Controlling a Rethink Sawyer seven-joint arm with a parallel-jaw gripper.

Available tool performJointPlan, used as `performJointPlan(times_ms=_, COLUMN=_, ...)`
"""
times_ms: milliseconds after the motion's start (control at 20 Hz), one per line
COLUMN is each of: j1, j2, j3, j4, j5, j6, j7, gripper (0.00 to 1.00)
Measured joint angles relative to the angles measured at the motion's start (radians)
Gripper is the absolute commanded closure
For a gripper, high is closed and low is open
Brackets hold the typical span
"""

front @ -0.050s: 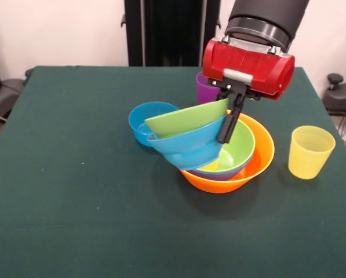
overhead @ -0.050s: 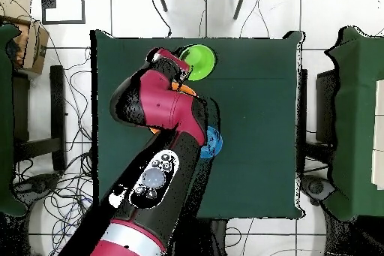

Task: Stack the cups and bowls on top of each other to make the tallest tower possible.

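Gripper point(front @ -0.050s: 226, 128) of mine clamps a tilted nest of glossy green and blue plastic bowls point(front @ -0.050s: 187, 136) over the orange-based tower point(front @ -0.050s: 251, 168). Still unstacked: small blue bowl point(front @ -0.050s: 145, 120), purple cup point(front @ -0.050s: 204, 88), yellow cup point(front @ -0.050s: 310, 152).

Orange bowl point(front @ -0.050s: 259, 159) carried green point(front @ -0.050s: 242, 150) and blue bowls point(front @ -0.050s: 187, 142), purple cup point(front @ -0.050s: 204, 90) behind, yellow cup point(front @ -0.050s: 310, 152) aside, dark green table point(front @ -0.050s: 74, 202).
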Motion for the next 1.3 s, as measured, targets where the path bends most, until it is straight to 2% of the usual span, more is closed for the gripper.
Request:
performJointPlan(times_ms=600, j1=-0.004, j2=-0.04, j3=0.012, j4=0.059, j5=-0.002, j6=0.0, j7=0.0, gripper=1.0)
performJointPlan(times_ms=1300, j1=0.022, j2=-0.042, j3=0.012, j4=0.063, j5=0.003, j6=0.0, j7=0.0, gripper=1.0)
